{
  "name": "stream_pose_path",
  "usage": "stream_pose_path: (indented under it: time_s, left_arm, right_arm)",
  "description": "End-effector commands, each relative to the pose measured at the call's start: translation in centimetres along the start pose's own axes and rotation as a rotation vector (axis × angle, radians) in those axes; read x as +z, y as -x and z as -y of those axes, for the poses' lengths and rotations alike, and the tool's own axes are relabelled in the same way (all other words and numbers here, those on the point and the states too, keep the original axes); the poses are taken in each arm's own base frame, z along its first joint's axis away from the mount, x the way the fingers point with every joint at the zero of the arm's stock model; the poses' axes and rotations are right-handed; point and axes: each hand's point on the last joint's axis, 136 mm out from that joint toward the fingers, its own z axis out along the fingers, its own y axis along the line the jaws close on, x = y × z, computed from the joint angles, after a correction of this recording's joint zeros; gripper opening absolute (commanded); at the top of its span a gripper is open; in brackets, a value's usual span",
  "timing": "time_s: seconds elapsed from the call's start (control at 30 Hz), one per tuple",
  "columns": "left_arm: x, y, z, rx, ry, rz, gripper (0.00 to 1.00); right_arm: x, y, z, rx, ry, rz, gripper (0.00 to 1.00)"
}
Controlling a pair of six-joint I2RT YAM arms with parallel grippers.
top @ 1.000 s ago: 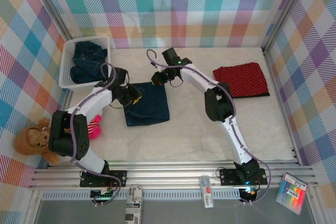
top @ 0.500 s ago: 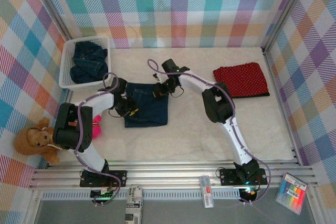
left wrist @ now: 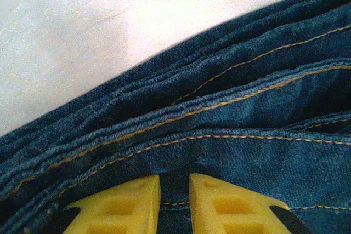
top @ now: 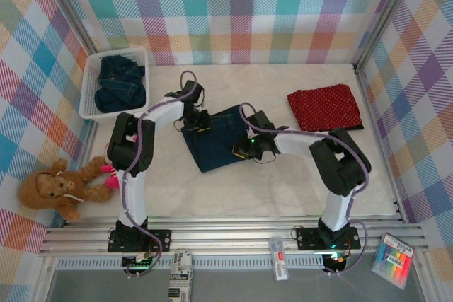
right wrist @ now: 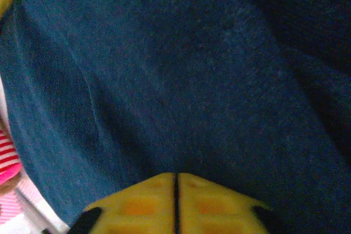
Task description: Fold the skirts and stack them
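A folded dark blue denim skirt [top: 212, 141] lies tilted at the table's middle. My left gripper [top: 199, 120] sits at its upper left corner, partly open over a stitched fold of the denim skirt [left wrist: 219, 102], which shows between the yellow fingers [left wrist: 123, 204]. My right gripper [top: 245, 148] rests at the skirt's right edge. Its yellow pads [right wrist: 142, 204] are pressed together with nothing seen between them, and denim [right wrist: 181, 80] lies beyond them. A red skirt with white dots [top: 324, 105] lies folded at the right on a black skirt [top: 340, 129]. More denim [top: 120, 84] lies in the basket.
The white mesh basket [top: 90, 83] stands at the back left. A brown plush bear [top: 51, 189] and a pink plush toy [top: 110, 175] lie at the left edge. A pink striped bit [right wrist: 8, 160] shows at the right wrist view's left edge.
The denim skirt has turned and now lies tilted. My left gripper moved to its upper left corner. My right gripper came down and right to its right edge.
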Motion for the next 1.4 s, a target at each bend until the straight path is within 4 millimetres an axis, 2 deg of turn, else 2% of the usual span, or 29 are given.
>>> stream_pose_path:
  time_s: [0.0,0.1,0.17,0.3,0.43,0.63,0.73,0.8,0.93,1.03,1.17,1.2,1.3,1.37]
  left_arm:
    - [-0.3,-0.4,-0.6,0.106,0.060,-0.036,0.26]
    - [-3.2,0.5,-0.6,0.134,0.087,0.009,0.32]
    - [-5.2,0.7,-0.6,0.122,0.080,0.041,0.36]
    - [-8.6,0.7,-0.5,0.038,0.003,0.111,0.40]
    - [-9.9,-0.1,0.1,-0.063,-0.105,0.140,0.42]
    - [-9.6,-1.3,-1.1,-0.185,-0.114,0.160,0.43]
    - [-8.6,-1.7,-1.3,-0.224,-0.132,0.143,0.44]
    - [-7.6,-1.9,-1.3,-0.235,-0.139,0.110,0.44]
    - [-6.0,-1.8,-1.9,-0.258,-0.120,0.077,0.42]
    - [-5.7,-1.2,-2.0,-0.265,-0.123,0.078,0.44]
    - [-4.9,-0.6,-3.0,-0.275,-0.098,0.071,0.53]
    - [-4.6,-0.5,-3.3,-0.280,-0.097,0.068,0.52]
    - [-3.6,-0.2,-4.4,-0.290,-0.079,0.064,0.31]
    - [-2.8,-0.4,-5.4,-0.302,-0.061,0.052,0.22]
  right_arm:
    - [-3.8,3.4,-1.0,0.005,-0.017,0.201,0.28]
    - [-5.7,5.5,-1.0,-0.143,-0.038,0.253,0.43]
    - [-5.8,6.5,-1.6,-0.280,-0.023,0.234,0.47]
    - [-4.8,8.1,-3.1,-0.541,0.038,0.150,0.48]
    - [-2.5,8.9,-4.8,-0.732,0.103,0.041,0.45]
    - [1.0,12.1,-4.3,-0.759,0.033,0.022,0.45]
    - [1.7,11.8,-4.9,-0.749,0.088,-0.016,0.44]
    - [1.8,11.3,-5.5,-0.750,0.131,-0.027,0.40]
    - [0.8,11.4,-7.1,-0.767,0.174,0.004,0.14]
    - [-0.7,10.9,-9.6,-0.813,0.226,0.031,0.04]
    - [-2.3,10.9,-12.2,-0.838,0.316,0.073,0.00]
    - [-2.4,11.1,-12.7,-0.844,0.330,0.080,0.00]
    - [-1.5,11.8,-13.0,-0.850,0.332,0.067,0.00]
    - [-0.2,12.6,-12.6,-0.837,0.314,0.054,0.01]
